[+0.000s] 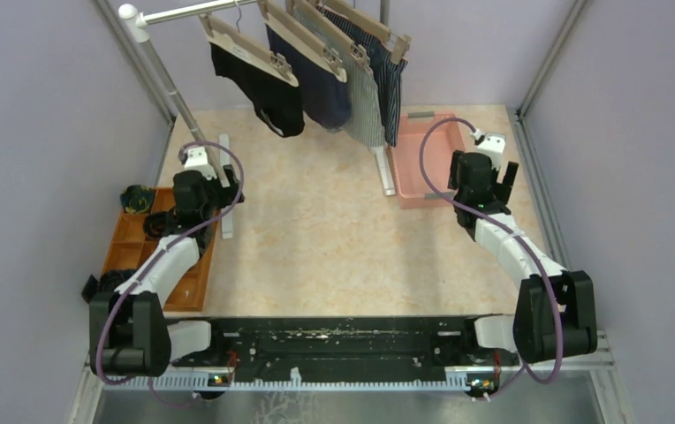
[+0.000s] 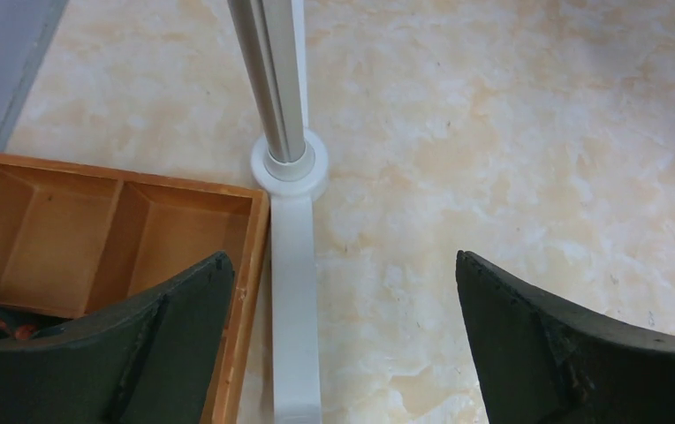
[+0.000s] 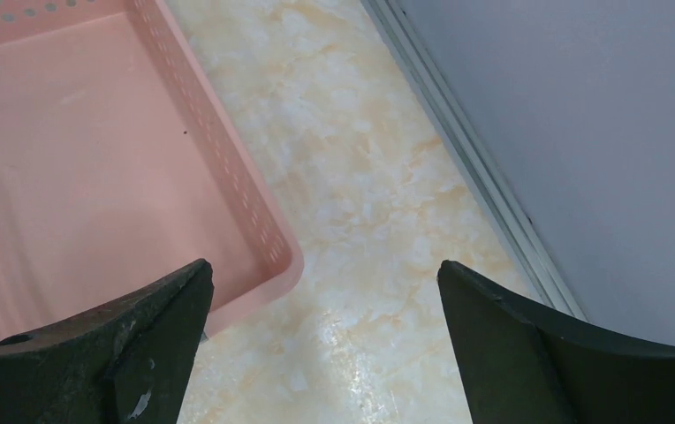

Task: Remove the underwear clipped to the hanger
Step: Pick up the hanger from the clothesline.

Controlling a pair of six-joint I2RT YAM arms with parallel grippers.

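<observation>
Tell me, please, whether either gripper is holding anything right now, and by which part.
Nothing is held. The left gripper and the right gripper both stand open and empty, and the underwear hangs clipped to its hangers, untouched.

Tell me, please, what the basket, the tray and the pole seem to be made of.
The basket is likely moulded plastic: matte pink, with rows of small holes in its wall. The tray is probably wood: warm orange-brown, faint grain, thin dividers. The pole appears to be metal, perhaps aluminium: silver with a long bright sheen.
</observation>
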